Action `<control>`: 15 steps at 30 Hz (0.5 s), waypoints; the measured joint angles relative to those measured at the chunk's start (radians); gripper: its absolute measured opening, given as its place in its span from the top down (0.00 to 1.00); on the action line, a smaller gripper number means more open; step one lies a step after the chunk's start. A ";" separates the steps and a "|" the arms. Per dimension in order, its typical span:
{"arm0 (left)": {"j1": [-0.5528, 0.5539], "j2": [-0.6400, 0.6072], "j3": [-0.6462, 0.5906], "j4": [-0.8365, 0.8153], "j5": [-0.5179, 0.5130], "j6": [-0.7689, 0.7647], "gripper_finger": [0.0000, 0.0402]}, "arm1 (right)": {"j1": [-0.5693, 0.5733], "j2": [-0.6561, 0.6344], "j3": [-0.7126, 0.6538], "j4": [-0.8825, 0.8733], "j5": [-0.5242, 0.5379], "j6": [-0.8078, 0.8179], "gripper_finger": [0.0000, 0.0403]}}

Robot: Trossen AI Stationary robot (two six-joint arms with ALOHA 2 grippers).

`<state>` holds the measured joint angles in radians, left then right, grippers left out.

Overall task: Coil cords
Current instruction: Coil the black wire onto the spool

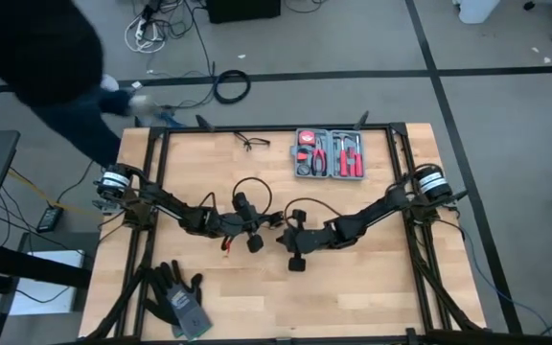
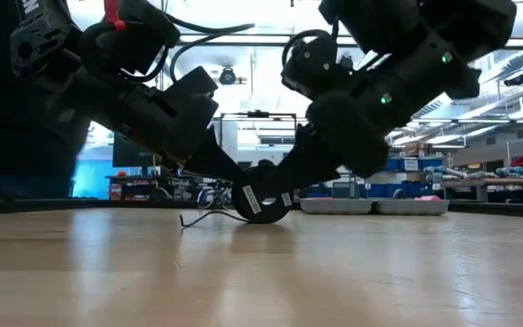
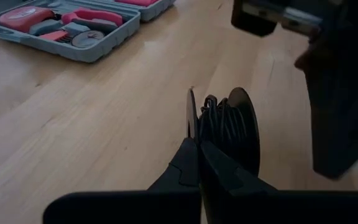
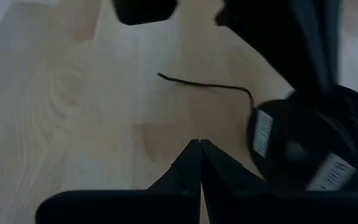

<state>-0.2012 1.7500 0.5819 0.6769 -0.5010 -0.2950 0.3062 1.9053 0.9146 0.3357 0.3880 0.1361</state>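
Mid-table | thin black cord (image 3: 219,124) wound round disc | left pincer (image 3: 197,144) clamping it

Both grippers, left gripper (image 1: 264,226) and right gripper (image 1: 282,233), nose to nose mid-table (image 1: 372,287), grey tool case (image 1: 329,153) beyond.

A grey tool case (image 1: 329,153) lies open at the upper centre of the wooden table (image 1: 372,287), showing red-handled tools. Grey work gloves (image 1: 180,297) rest at lower left. A small black wire item (image 1: 251,143) sits near the top edge, a coiled black cable (image 1: 231,86) on the floor above it, and a person in dark clothing (image 1: 46,67) leans in at upper left.
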 joint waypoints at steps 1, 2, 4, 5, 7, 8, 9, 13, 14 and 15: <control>0.000 0.000 0.000 0.000 -0.003 0.000 1.00 | 0.002 0.013 0.000 0.028 0.000 -0.015 0.98; 0.000 0.000 0.000 0.000 -0.005 0.000 1.00 | 0.005 0.029 0.000 0.076 -0.001 -0.027 0.98; 0.001 0.000 0.000 0.001 -0.008 0.002 1.00 | 0.007 0.054 0.000 0.154 -0.006 -0.057 0.97; 0.003 0.000 0.000 0.001 -0.008 0.002 1.00 | 0.007 0.068 0.000 0.199 -0.011 -0.069 0.96; 0.005 0.000 0.000 0.000 -0.010 0.002 1.00 | 0.007 0.096 0.000 0.266 -0.017 -0.085 0.93; 0.005 0.000 0.000 0.000 -0.010 0.002 1.00 | 0.007 0.110 0.001 0.292 -0.019 -0.090 0.92; 0.005 0.000 0.000 0.000 -0.010 0.002 1.00 | 0.008 0.125 0.001 0.308 -0.027 -0.094 0.90; 0.005 0.000 0.000 0.000 -0.011 0.002 1.00 | 0.007 0.198 0.039 0.318 -0.048 -0.136 0.80; 0.005 0.000 0.000 0.000 -0.011 0.002 1.00 | 0.008 0.216 0.060 0.318 -0.047 -0.155 0.78; 0.005 0.000 0.000 0.000 -0.011 0.002 1.00 | 0.008 0.230 0.080 0.319 -0.043 -0.178 0.76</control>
<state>-0.1963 1.7500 0.5819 0.6773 -0.5117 -0.2928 0.3141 2.1354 0.9946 0.6542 0.3448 -0.0424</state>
